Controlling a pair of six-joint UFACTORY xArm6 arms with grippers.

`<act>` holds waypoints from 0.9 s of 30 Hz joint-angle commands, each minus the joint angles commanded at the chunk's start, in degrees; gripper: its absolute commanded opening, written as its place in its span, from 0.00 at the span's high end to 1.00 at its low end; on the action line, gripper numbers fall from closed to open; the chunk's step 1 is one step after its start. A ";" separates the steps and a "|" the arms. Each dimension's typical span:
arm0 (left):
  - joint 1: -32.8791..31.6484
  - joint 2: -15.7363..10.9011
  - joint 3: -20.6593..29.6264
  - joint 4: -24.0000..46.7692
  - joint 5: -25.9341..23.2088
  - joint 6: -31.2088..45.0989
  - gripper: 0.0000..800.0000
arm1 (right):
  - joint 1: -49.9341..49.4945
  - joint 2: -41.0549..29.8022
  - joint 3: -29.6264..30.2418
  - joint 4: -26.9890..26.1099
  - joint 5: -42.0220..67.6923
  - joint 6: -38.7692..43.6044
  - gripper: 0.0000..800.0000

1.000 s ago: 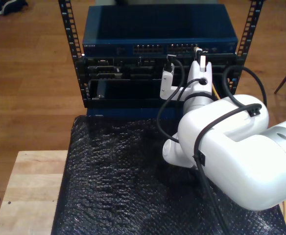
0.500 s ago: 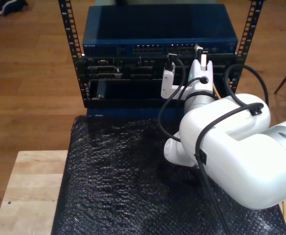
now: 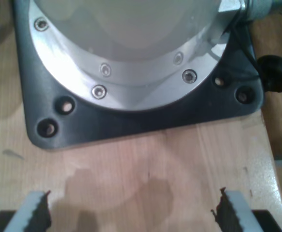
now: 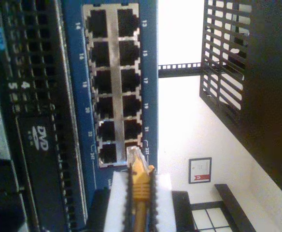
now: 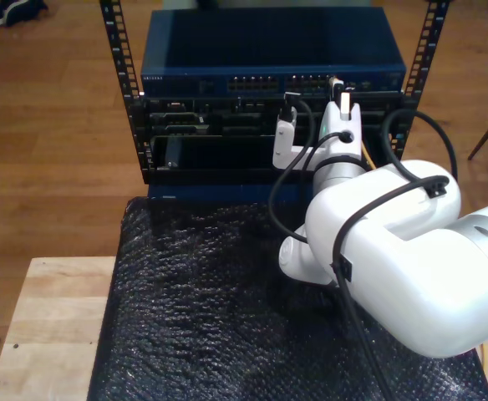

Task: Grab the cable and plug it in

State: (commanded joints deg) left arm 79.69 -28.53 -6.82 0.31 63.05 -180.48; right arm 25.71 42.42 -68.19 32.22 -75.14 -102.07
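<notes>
Half of the job looks done, judging from how things lie: the grabbing is finished and the plugging is not. Through the first wrist view, my first gripper hangs with its jaws wide apart and nothing between them, over bare wood just short of a dark base plate that carries a bolted metal flange; this arm seems parked and out of the task. Through the second wrist view, my second gripper has its jaws pinched narrow on the cable, gripping the yellow boot right behind the clear plug. The plug tip sits at the mouth of a port at the end of the port block on the blue switch; I cannot tell whether it has entered, and I judge it not seated. From the exterior view, the second gripper reaches up to the switch in the rack, toward the exterior view's right of its port row, above the black padded mat. What remains, I judge, is lining up the plug and pressing it home until it latches.
</notes>
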 joint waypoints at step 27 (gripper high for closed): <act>0.00 0.00 0.00 0.00 -0.09 0.00 0.00 | 0.00 0.26 -0.79 0.00 0.79 0.00 1.00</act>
State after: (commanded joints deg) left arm 79.69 -28.53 -6.82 0.31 62.97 -180.48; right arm 25.71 42.68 -68.98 32.22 -74.35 -102.07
